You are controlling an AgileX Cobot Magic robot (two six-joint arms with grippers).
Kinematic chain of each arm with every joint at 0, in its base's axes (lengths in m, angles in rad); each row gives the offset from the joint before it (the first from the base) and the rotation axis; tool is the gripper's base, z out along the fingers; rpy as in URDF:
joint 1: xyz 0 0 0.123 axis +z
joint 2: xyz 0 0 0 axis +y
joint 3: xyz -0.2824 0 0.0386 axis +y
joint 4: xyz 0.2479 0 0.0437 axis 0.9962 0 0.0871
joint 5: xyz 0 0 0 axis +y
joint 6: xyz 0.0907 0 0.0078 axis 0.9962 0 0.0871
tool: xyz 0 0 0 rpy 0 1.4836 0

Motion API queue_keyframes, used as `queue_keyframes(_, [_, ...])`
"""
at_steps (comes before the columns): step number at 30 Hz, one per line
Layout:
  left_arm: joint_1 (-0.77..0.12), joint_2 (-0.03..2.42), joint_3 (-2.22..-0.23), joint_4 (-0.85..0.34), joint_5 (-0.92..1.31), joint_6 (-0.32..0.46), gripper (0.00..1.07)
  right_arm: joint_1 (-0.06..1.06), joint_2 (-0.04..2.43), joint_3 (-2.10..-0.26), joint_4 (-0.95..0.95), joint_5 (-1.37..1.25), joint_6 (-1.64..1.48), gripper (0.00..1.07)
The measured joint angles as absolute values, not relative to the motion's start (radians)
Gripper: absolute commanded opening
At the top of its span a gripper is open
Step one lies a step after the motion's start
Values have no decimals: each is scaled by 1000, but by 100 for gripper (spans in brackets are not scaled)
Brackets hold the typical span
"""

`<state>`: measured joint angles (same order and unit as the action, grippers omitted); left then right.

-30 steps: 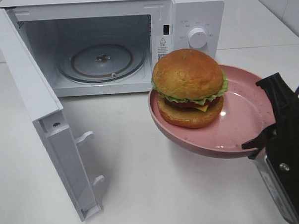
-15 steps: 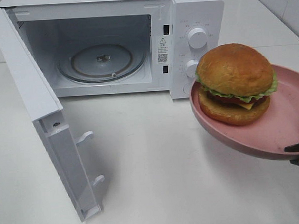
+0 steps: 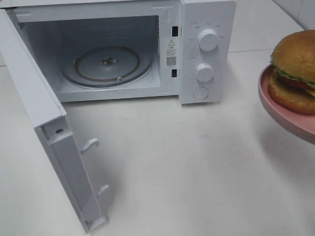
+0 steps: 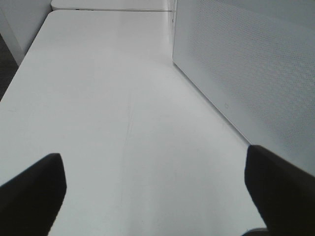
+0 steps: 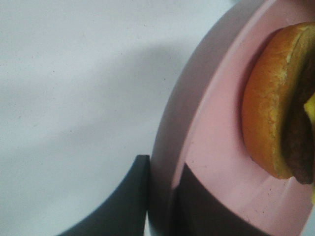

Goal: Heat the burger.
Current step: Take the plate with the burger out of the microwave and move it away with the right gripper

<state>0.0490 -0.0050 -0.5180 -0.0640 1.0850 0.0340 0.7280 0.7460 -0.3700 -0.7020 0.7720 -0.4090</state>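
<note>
Since a second ago the burger [image 3: 300, 70] and its pink plate [image 3: 282, 111] have swung from in front of the microwave's control panel out to the right edge of the exterior high view, and the right arm, then visible under the plate, is now out of frame there. Both are cut off by the frame edge, with the plate raised above the white surface [image 3: 191, 174] and casting a soft shadow on it. The microwave [image 3: 205, 6] stands at the back with its door [image 3: 48, 128] swung wide open to the left, the glass turntable [image 3: 107, 65] bare inside, and two knobs [image 3: 208, 40] and a round button showing on the panel.

From the left wrist, the left claw [image 4: 152, 184] hangs over the bare surface with its two dark fingers [image 4: 32, 189] far apart and nothing between them; a perforated white side of the microwave rises beside it.

From the right wrist, the right claw [image 5: 160, 196] is clamped on the plate's rim, one finger [image 5: 125, 196] under the plate and the other on its inner face. The burger's bottom bun sits on the plate just past the grip.
</note>
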Motion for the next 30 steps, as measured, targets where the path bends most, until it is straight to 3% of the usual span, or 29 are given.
queue_keyframes(19, [49,-5,-518,-64,1085,34,93,728,764,-375,-732,1000,-102,0])
queue_keyframes(30, [49,-5,-518,-64,1085,34,93,728,900,-495,-752,1151,155,0])
